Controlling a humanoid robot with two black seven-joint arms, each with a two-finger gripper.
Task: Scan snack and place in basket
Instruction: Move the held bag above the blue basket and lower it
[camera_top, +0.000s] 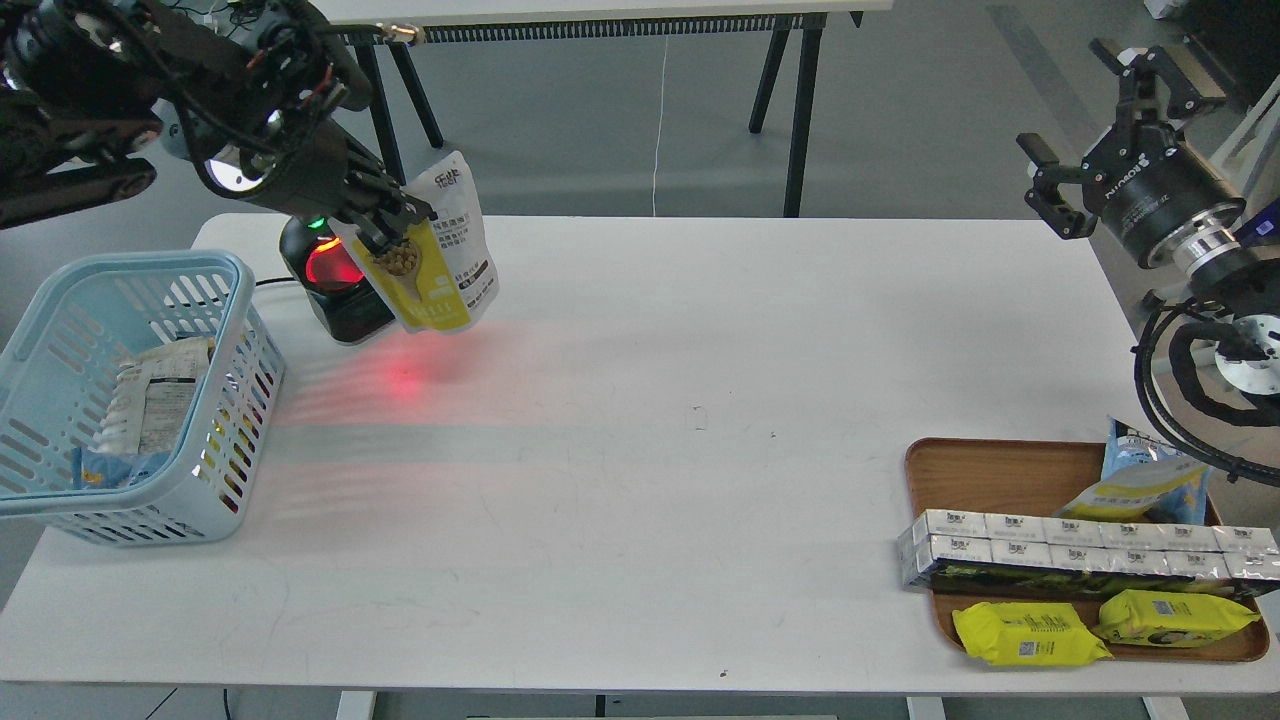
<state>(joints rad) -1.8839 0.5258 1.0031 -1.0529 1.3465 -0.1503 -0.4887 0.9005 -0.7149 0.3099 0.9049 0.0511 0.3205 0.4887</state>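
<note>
White table (640, 480) on a grey floor, middle mostly bare with a red glow in front of the scanner (335, 280). Basket (60, 300) hangs at the left edge, tray (1000, 475) at the right corner. Left pincer (385, 235) grips the snack (440, 260) just beside the scanner. Right pincer (1090, 130) sits open, off the far right edge.

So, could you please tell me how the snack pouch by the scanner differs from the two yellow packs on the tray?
The snack is yellow and white, upright, held aloft by the left gripper. The yellow packs are all yellow and lie flat on the wooden tray. Both are soft packaging.
</note>
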